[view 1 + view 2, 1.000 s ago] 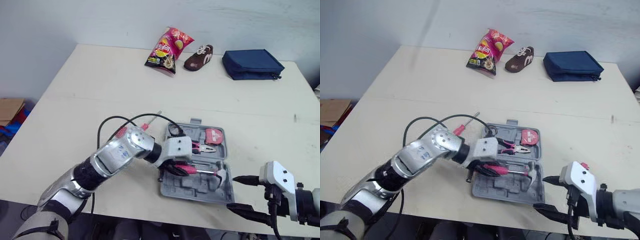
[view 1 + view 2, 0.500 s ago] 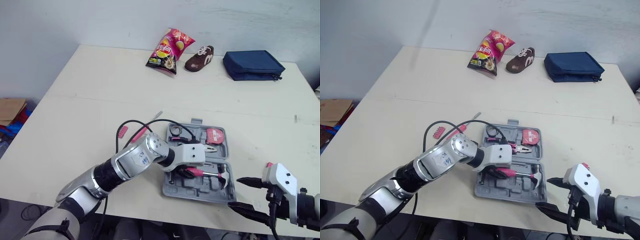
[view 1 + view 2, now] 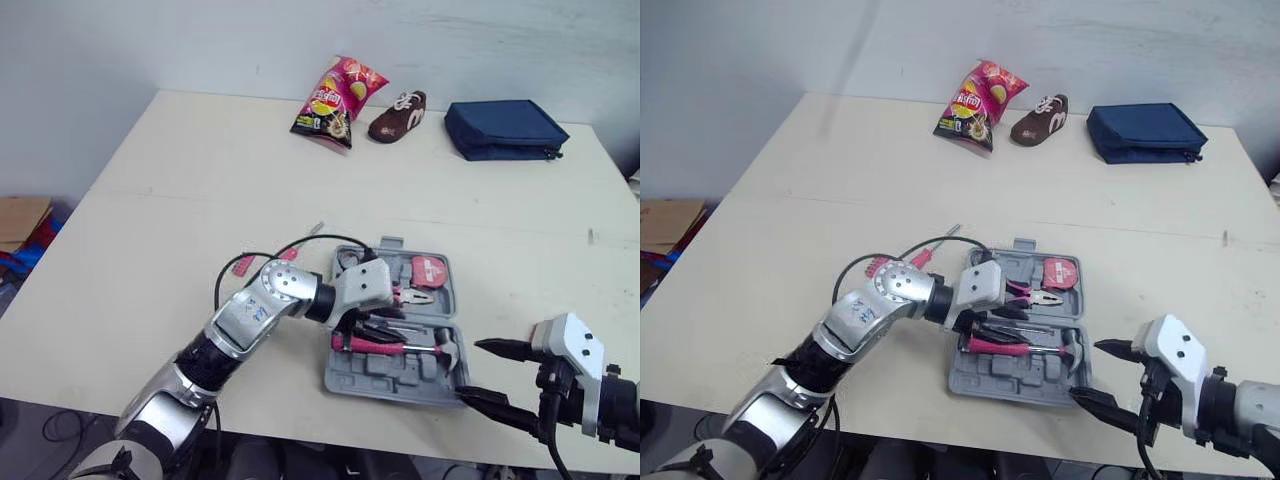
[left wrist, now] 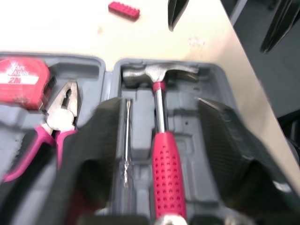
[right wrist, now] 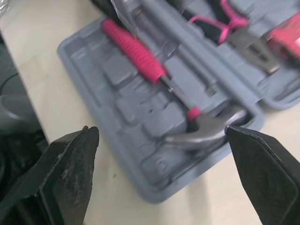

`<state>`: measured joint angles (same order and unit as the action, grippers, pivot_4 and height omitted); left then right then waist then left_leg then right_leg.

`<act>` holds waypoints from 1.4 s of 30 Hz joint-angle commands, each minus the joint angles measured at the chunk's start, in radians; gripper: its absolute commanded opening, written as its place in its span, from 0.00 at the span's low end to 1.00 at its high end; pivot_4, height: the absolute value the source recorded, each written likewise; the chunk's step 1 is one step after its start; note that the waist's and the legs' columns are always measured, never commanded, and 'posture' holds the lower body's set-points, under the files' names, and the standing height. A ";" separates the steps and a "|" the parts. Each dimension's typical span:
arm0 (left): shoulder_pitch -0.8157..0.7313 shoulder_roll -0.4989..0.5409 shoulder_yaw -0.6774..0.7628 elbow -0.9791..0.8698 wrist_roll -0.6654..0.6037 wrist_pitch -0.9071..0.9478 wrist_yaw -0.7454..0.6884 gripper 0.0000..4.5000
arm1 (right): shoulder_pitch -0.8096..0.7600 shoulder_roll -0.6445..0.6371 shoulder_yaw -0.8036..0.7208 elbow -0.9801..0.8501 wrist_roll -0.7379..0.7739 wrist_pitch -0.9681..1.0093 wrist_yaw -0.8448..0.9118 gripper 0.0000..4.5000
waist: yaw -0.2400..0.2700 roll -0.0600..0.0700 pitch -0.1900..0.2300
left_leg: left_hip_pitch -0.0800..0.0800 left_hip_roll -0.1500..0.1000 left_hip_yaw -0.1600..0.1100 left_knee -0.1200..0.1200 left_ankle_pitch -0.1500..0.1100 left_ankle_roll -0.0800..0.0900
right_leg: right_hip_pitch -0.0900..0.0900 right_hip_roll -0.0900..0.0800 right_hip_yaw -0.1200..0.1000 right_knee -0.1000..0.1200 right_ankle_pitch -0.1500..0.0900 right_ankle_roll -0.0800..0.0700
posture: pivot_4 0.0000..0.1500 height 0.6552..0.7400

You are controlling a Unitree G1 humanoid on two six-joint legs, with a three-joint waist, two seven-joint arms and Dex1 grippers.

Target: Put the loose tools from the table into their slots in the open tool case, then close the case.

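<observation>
Grey moulded plastic tool case [image 3: 385, 375] lies open near the table's [image 3: 200, 180] near edge, right of middle, with ribbed slots inside. In it:
- A hammer [image 4: 164, 178] with a dimpled pink grip and steel head.
- Just beside the hammer, a thin screwdriver [image 4: 125, 154] with a clear handle.
- Pink-handled pliers [image 4: 63, 110].
- A red tape measure [image 4: 21, 82].

Left gripper [image 4: 159, 102] hangs over the case's near half. Its black fingers are spread wide, straddling the hammer handle and the clear screwdriver and gripping neither.

Right gripper [image 3: 470, 370] is low by the table's near edge, off the case's near right corner. Its pointed black fingers are also splayed apart and hold nothing.

Still loose on the table, left of the case:
- A pink-handled screwdriver [image 3: 937, 245], partly under the arm's black cable.
- A small pink ridged strip [image 3: 876, 263].

Along the far edge:
- A glossy red crisp bag [image 3: 336, 88].
- A brown shoe [image 3: 397, 116].
- A navy fabric pouch [image 3: 504, 128].
</observation>
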<state>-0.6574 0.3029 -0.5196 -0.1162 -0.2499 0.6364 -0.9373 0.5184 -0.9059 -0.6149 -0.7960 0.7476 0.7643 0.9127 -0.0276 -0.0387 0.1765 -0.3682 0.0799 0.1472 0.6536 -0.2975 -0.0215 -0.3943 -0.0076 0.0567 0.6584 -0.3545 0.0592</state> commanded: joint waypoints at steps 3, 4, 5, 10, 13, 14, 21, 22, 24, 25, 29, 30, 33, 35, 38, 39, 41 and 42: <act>0.002 -0.033 -0.015 0.022 0.021 -0.054 -0.009 0.01 | -0.007 0.032 -0.005 0.032 -0.043 -0.042 -0.029 1.00 | -0.001 0.000 0.000 | 0.000 0.000 0.000 0.000 0.000 0.000 | 0.000 0.000 0.000 0.000 0.000 0.000 | 1.00 1.00; 0.003 -0.033 -0.023 0.028 0.031 -0.061 -0.010 0.01 | -0.005 0.036 -0.005 0.041 -0.049 -0.046 -0.030 1.00 | -0.001 0.000 0.000 | 0.000 0.000 0.000 0.000 0.000 0.000 | 0.000 0.000 0.000 0.000 0.000 0.000 | 1.00 1.00; 0.003 -0.024 -0.042 0.027 0.040 -0.064 -0.026 0.01 | -0.004 0.038 -0.005 0.042 -0.047 -0.047 -0.027 1.00 | -0.001 0.000 0.000 | 0.000 0.000 0.000 0.000 0.000 0.000 | 0.000 0.000 0.000 0.000 0.000 0.000 | 1.00 1.00; 0.010 -0.004 -0.096 0.034 0.088 -0.072 -0.041 0.01 | 0.003 0.043 0.005 0.026 -0.052 -0.062 -0.017 1.00 | -0.001 0.000 0.000 | 0.001 0.000 0.000 -0.001 0.000 0.000 | 0.000 0.000 0.000 0.000 0.000 0.000 | 1.00 1.00; 0.007 -0.002 -0.114 0.071 0.120 -0.109 -0.053 0.01 | 0.000 0.046 0.003 0.014 -0.041 -0.058 -0.027 1.00 | -0.001 0.000 0.000 | 0.000 0.000 0.000 0.000 0.000 0.000 | 0.000 0.000 0.000 0.000 0.000 0.000 | 1.00 1.00; 0.005 -0.004 -0.116 0.081 0.126 -0.110 -0.055 0.01 | 0.000 0.048 0.001 0.010 -0.036 -0.056 -0.030 1.00 | -0.001 0.000 0.000 | 0.001 0.000 0.000 0.000 0.000 0.000 | 0.000 0.000 0.000 0.000 0.000 0.000 | 1.00 1.00; 0.010 0.021 -0.212 0.142 0.223 -0.181 -0.106 0.01 | 0.039 0.057 -0.051 -0.022 0.010 -0.045 -0.012 1.00 | 0.000 0.001 -0.003 | 0.001 0.000 0.000 -0.001 0.000 0.000 | 0.001 0.000 0.000 0.000 0.000 0.000 | 1.00 1.00; 0.009 0.012 -0.222 0.162 0.240 -0.181 -0.097 0.01 | 0.047 0.056 -0.057 -0.023 0.014 -0.045 -0.006 1.00 | 0.000 0.000 -0.004 | 0.001 0.000 0.000 -0.001 0.000 0.000 | 0.001 0.000 0.000 0.000 0.000 0.000 | 1.00 1.00; -0.002 -0.010 -0.238 0.220 0.285 -0.160 -0.060 0.01 | 0.074 0.050 -0.075 -0.031 0.022 -0.045 0.021 1.00 | 0.002 -0.002 -0.008 | 0.002 0.000 0.000 -0.001 0.000 0.000 | 0.002 0.000 0.000 -0.001 0.000 0.000 | 1.00 1.00; -0.007 -0.017 -0.242 0.243 0.301 -0.154 -0.050 0.01 | 0.084 0.048 -0.080 -0.036 0.024 -0.046 0.031 1.00 | 0.004 -0.003 -0.011 | 0.003 0.000 -0.001 -0.001 -0.001 0.001 | 0.003 0.000 0.000 -0.002 0.000 0.000 | 1.00 1.00; -0.028 -0.025 -0.265 0.281 0.317 -0.062 -0.071 0.01 | 0.110 0.059 -0.094 -0.049 0.029 -0.048 0.036 1.00 | 0.001 -0.006 -0.020 | 0.003 -0.001 0.000 -0.001 -0.005 0.008 | 0.009 -0.001 0.000 -0.005 0.001 0.001 | 1.00 1.00; -0.031 -0.024 -0.269 0.280 0.314 -0.043 -0.077 0.01 | 0.113 0.062 -0.093 -0.053 0.030 -0.048 0.034 1.00 | 0.000 -0.008 -0.021 | 0.005 0.000 -0.001 -0.002 -0.006 0.009 | 0.013 -0.001 0.000 -0.007 0.001 0.001 | 1.00 1.00; -0.039 -0.029 -0.269 0.283 0.304 0.005 -0.070 0.01 | 0.115 0.070 -0.082 -0.061 0.031 -0.050 0.021 1.00 | -0.004 -0.008 -0.028 | 0.018 0.001 0.000 -0.007 -0.012 0.011 | 0.029 -0.001 -0.001 -0.015 0.000 0.000 | 1.00 1.00; -0.042 -0.033 -0.268 0.291 0.308 0.022 -0.059 0.01 | 0.116 0.076 -0.074 -0.065 0.031 -0.053 0.011 1.00 | -0.004 -0.008 -0.030 | 0.019 0.001 0.000 -0.007 -0.013 0.011 | 0.031 -0.001 -0.001 -0.016 0.000 -0.001 | 1.00 1.00; -0.043 -0.026 -0.280 0.294 0.318 0.032 -0.058 0.01 | 0.115 0.078 -0.068 -0.064 0.028 -0.054 0.007 1.00 | -0.003 -0.008 -0.030 | 0.022 0.001 -0.001 -0.007 -0.013 0.011 | 0.033 -0.002 -0.001 -0.017 -0.001 -0.001 | 1.00 1.00; -0.043 -0.022 -0.286 0.291 0.322 0.039 -0.059 0.01 | 0.114 0.077 -0.067 -0.060 0.026 -0.056 0.008 1.00 | -0.003 -0.008 -0.031 | 0.023 0.001 -0.001 -0.008 -0.013 0.011 | 0.034 -0.001 -0.001 -0.017 -0.001 -0.002 | 1.00 1.00; -0.044 -0.016 -0.294 0.284 0.327 0.052 -0.061 0.01 | 0.110 0.073 -0.065 -0.051 0.022 -0.058 0.010 1.00 | -0.003 -0.008 -0.031 | 0.024 0.002 -0.001 -0.008 -0.014 0.011 | 0.035 -0.001 -0.001 -0.018 -0.002 -0.004 | 1.00 1.00; -0.046 -0.013 -0.298 0.283 0.330 0.063 -0.061 0.01 | 0.106 0.072 -0.063 -0.047 0.020 -0.058 0.009 1.00 | -0.003 -0.008 -0.031 | 0.025 0.002 -0.001 -0.009 -0.014 0.011 | 0.036 -0.001 -0.001 -0.019 -0.002 -0.004 | 1.00 1.00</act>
<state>-0.7442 0.2364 -0.7342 0.0603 -0.0177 0.6075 -1.0137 0.6308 -0.8316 -0.6742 -0.8322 0.7637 0.7209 0.9209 -0.0308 -0.0463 0.1452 -0.3433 0.0818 0.1466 0.6446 -0.3113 -0.0108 -0.3581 -0.0091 0.0557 0.6392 -0.3577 0.0534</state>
